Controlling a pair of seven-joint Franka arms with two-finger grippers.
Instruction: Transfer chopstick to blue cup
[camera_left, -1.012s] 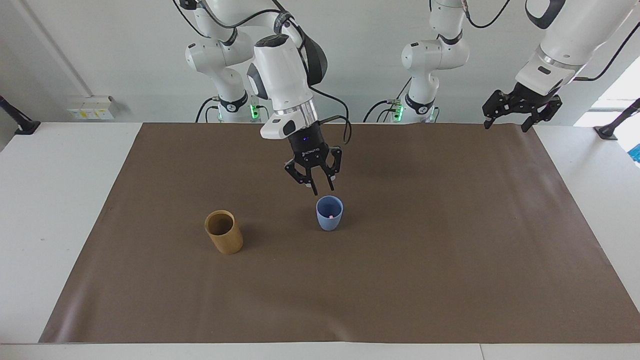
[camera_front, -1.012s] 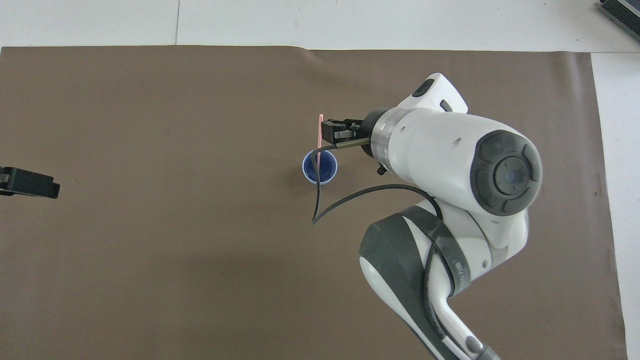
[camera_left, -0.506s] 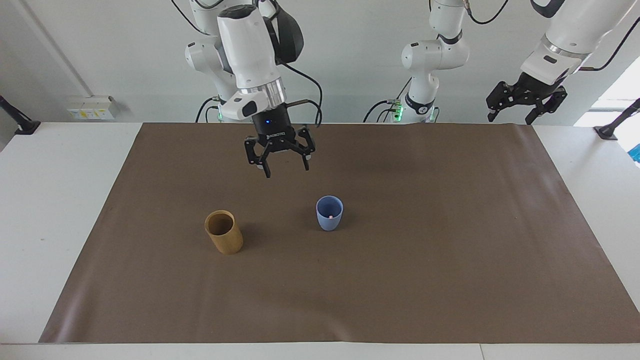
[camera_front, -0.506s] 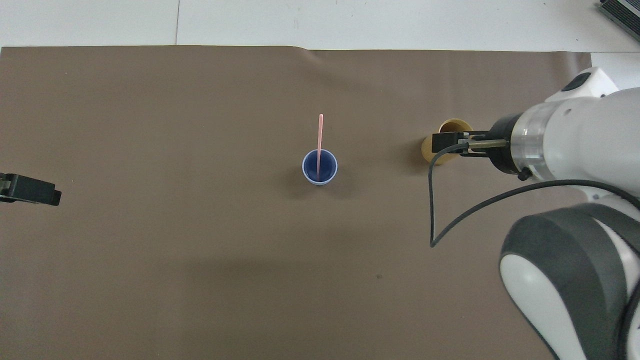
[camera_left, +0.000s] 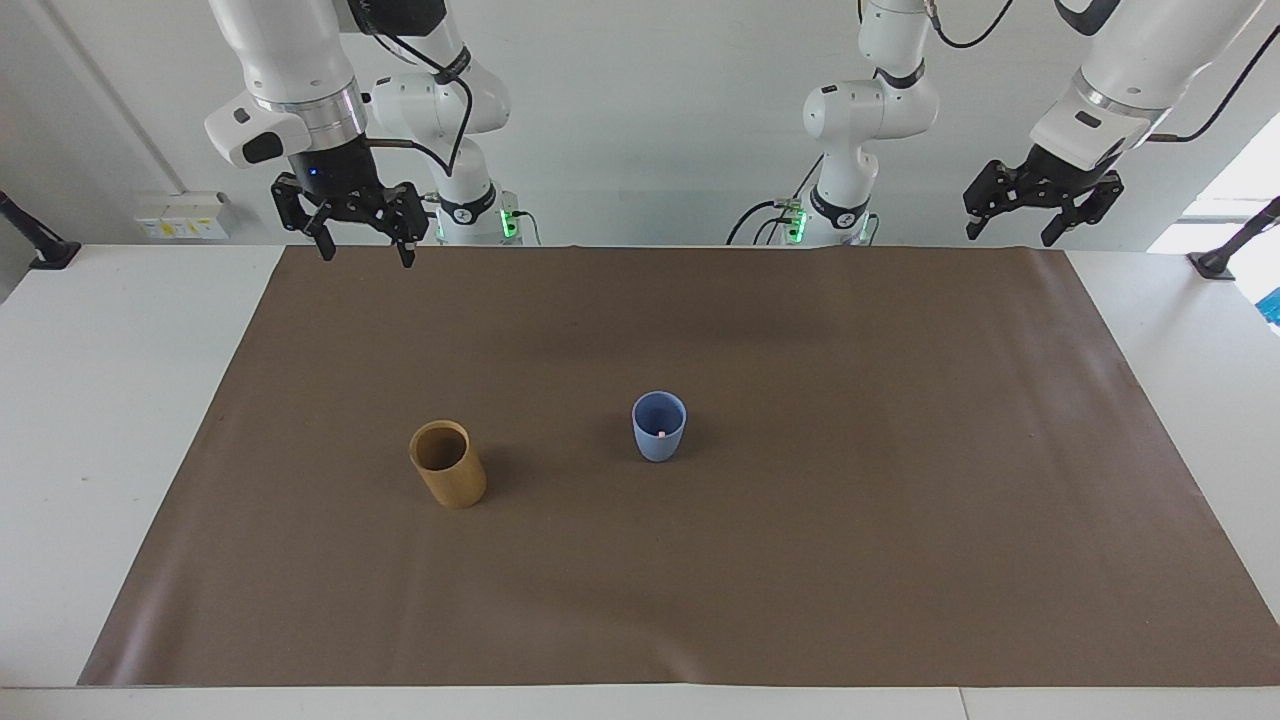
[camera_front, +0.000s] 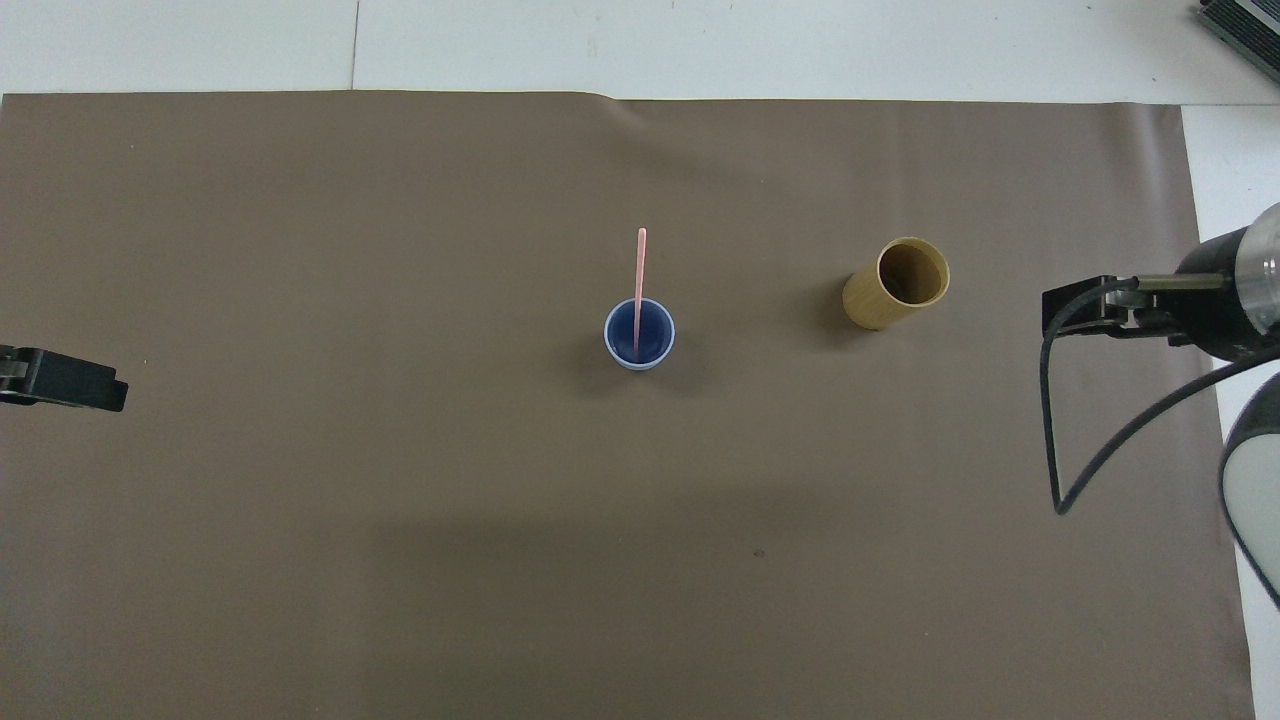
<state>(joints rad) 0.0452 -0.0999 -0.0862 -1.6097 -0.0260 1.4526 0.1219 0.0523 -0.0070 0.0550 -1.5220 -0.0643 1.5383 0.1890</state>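
Right gripper (camera_left: 360, 240) hangs empty, fingers spread wide, at the upper left of the facing frame — clear of both cups. Left gripper (camera_left: 1040, 215) waits open at upper right. You will find the chopstick (camera_front: 638, 290) standing in the blue cup (camera_left: 659, 428) at centre frame; the tan cup (camera_left: 447, 464) is empty. Transfer looks complete — no further move appears needed beyond parking the arms.
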